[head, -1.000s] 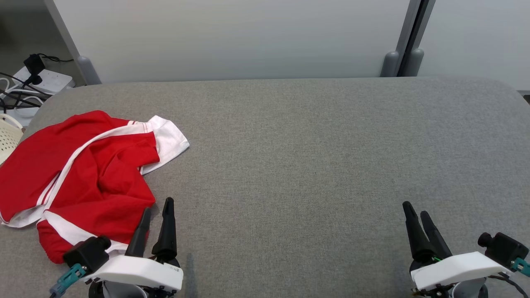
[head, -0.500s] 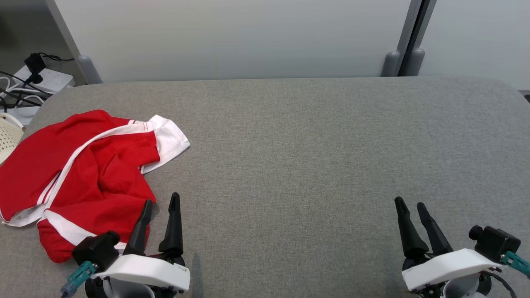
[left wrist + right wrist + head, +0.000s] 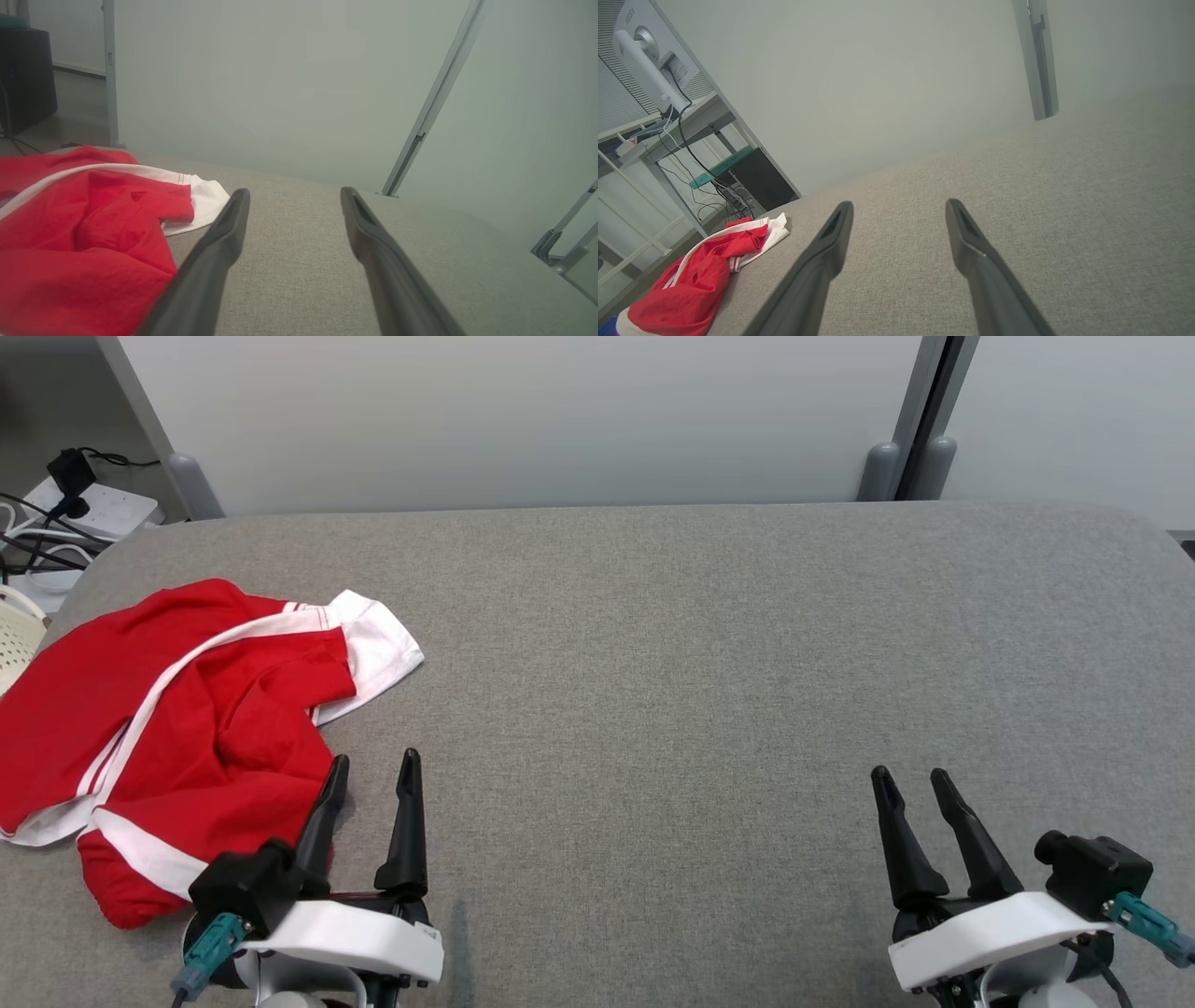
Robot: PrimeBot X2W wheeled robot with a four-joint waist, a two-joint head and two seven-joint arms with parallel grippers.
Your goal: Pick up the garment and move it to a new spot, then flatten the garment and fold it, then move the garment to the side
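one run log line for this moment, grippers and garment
stage: pre-pickup | garment: red and white, crumpled, left side of table | left gripper: open, beside garment | right gripper: open, over bare table

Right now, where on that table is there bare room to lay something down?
Bare: the grey table from the garment rightward to its right end, and between the left gripper and right gripper. Crowded: the left end, where the garment lies crumpled by the left gripper.

Bright, even light — soft shadows, wrist views slightly hazy.
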